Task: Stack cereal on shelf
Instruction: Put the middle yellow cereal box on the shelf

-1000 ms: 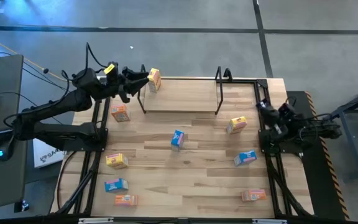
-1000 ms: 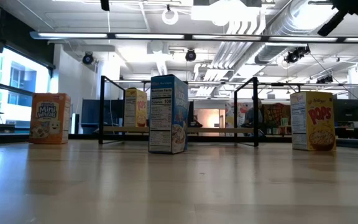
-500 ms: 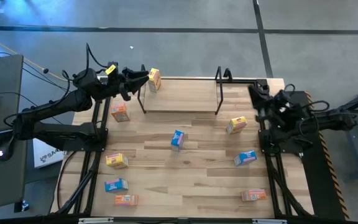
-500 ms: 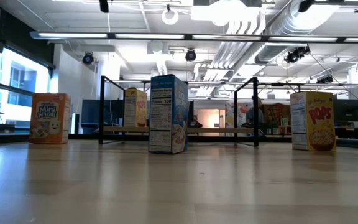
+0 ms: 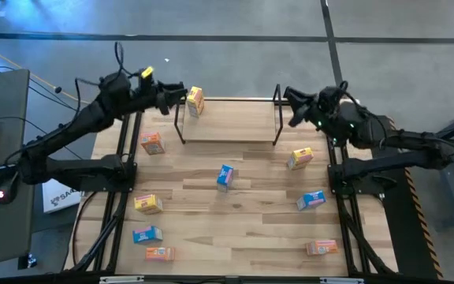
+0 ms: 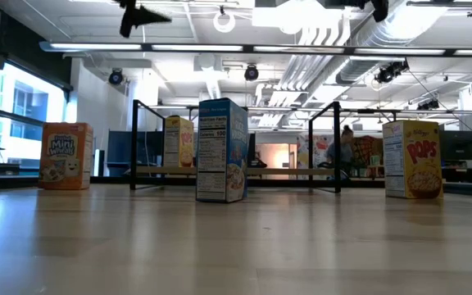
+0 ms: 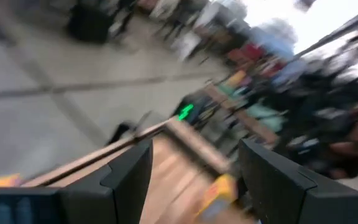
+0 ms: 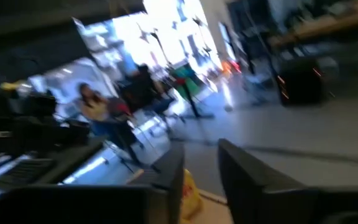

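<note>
The shelf [image 5: 228, 130] is a black rod frame on a light board at the table's far side, also in the low view [image 6: 236, 170]. One yellow cereal box [image 5: 195, 101] stands upright on its left end [image 6: 179, 142]. Other boxes stand on the table: orange [image 5: 151, 143], blue [image 5: 225, 176], yellow [image 5: 299, 158]. My left gripper [image 5: 181, 96] hovers open, raised, just left of the shelved yellow box [image 7: 194, 177]. My right gripper [image 5: 288, 102] hovers part open just right of the shelf's right end [image 8: 201, 180]. Neither holds anything.
More boxes stand nearer the front: blue [image 5: 310, 199], yellow [image 5: 147, 204], blue [image 5: 146, 234], orange [image 5: 159, 253], orange [image 5: 321, 248]. Black table-edge frames [image 5: 124, 173] run along both sides. The shelf's middle and right part [image 5: 243, 126] hold no box.
My right arm has swung from the table's right edge toward the far edge, and its gripper now hangs just right of the shelf's right end. My left arm has shifted a little beside the shelved yellow box. No box has moved.
</note>
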